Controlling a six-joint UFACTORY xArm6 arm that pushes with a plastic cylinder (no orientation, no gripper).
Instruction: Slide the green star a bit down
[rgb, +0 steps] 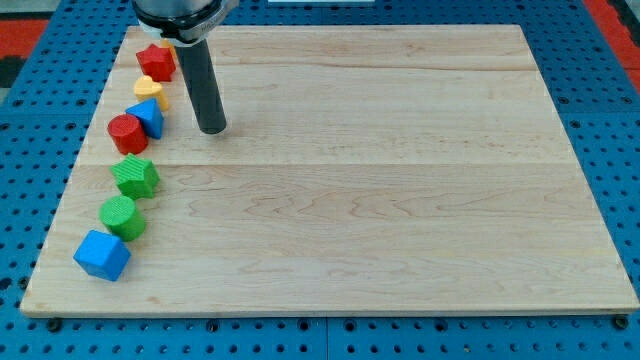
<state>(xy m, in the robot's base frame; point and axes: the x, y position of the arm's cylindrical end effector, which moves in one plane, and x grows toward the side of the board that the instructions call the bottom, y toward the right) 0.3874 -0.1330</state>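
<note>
Right now my tip (212, 130) rests on the wooden board (380, 200), near its upper-left part, touching no block. No jaws exist on this arm to be spread or pressed together; it ends in a plain dark rod, standing upright.

Nearest to my tip, toward the view's left, sits the blue block (150, 118), with the red cylinder (127, 133) touching it on its far side. Just above those, still to the left of my tip, lies the yellow block (149, 91), and farther up toward the view's top, the red star (156, 61).

Below and to the left of my tip, apart from it, is the green star (136, 177). Beyond it, farther toward the view's bottom, comes the green cylinder (122, 216), and last the blue cube (102, 255), which is farthest from my tip, near the board's lower-left corner.
</note>
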